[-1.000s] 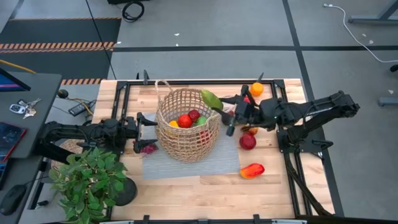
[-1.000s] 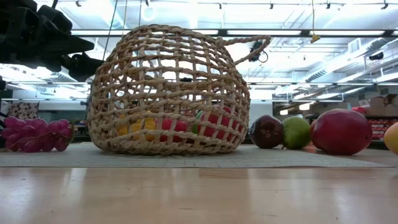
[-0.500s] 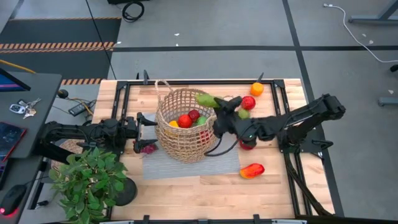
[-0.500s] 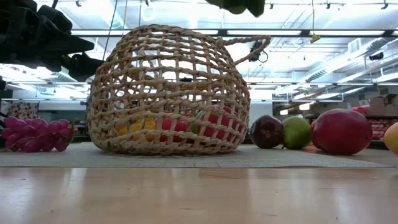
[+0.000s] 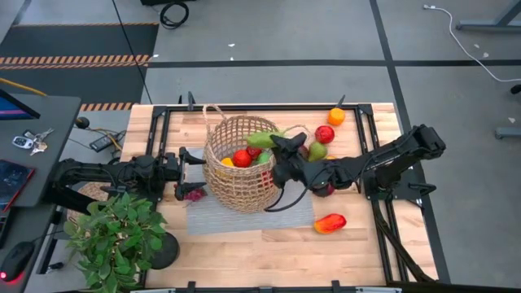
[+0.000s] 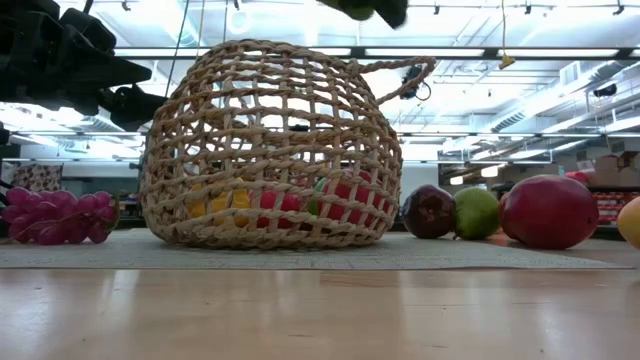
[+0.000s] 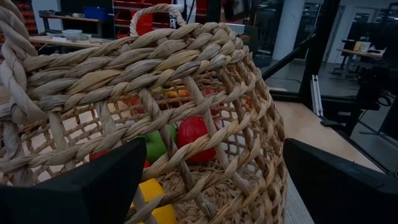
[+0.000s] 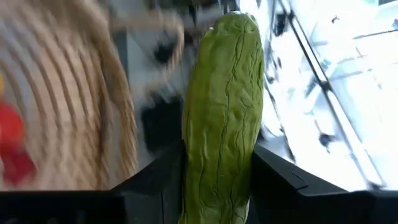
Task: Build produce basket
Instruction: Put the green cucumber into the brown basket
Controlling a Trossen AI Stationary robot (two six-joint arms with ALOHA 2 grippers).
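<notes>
A green cucumber is clamped between the closed fingers of the right gripper, which is held above the open top of the woven basket. In the right wrist view the cucumber is seen standing lengthwise between the two dark fingers, with the basket's weave beside it. Below the gripper, inside the basket, a red apple and other produce are already lodged. Behind the right gripper, a red apple, a green pear and an orange are left on the table, and a red-orange pepper lies nearer the front edge. The left gripper is held wide open just beside the basket's outer wall, with purple grapes lying close by it. A potted plant is placed at the table's front corner.
</notes>
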